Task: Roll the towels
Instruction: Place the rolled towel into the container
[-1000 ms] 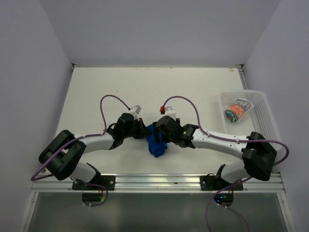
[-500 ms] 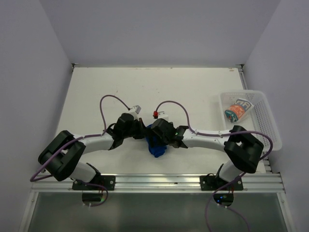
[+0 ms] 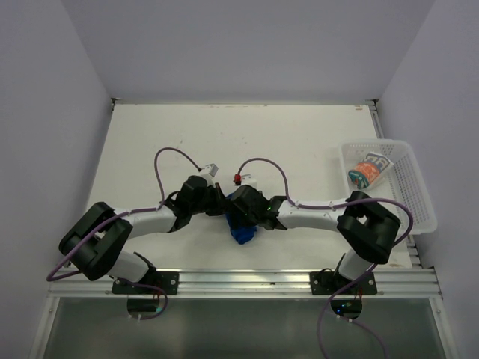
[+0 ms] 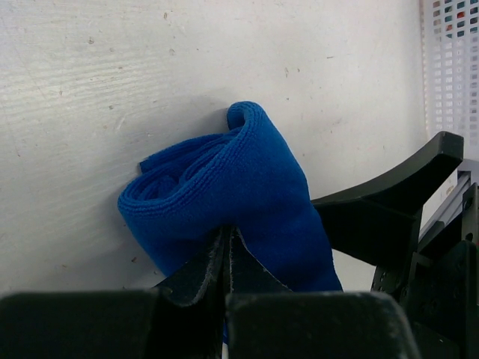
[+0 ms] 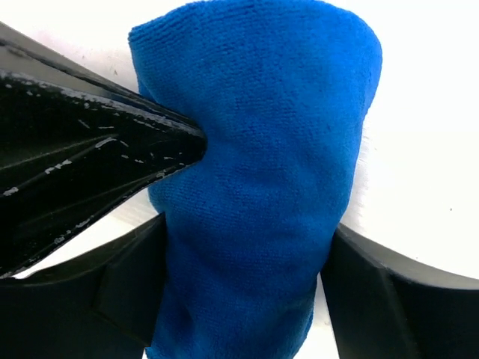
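1. Since a second ago the right arm has folded inward, carrying the right hand (image 5: 247, 254) down around the bright blue microfibre towel (image 4: 232, 179); the left arm has barely shifted.
2. That hand stands wide, with a finger against each side of the roll, and it is not visibly squeezing.
3. The left hand (image 4: 228, 243) is shut, its tip pressed into the roll's side.
4. The blue towel sits on the white surface (image 3: 224, 134) between both hands as a stubby, loose roll with layered edges showing at one end.
5. We judge the rolling done and a handover in hand. Next, the right hand must close firmly before the left lets go.
6. The patterned orange, grey-blue and white towel (image 3: 369, 170) lies bundled in the white plastic mesh basket (image 3: 408, 187).
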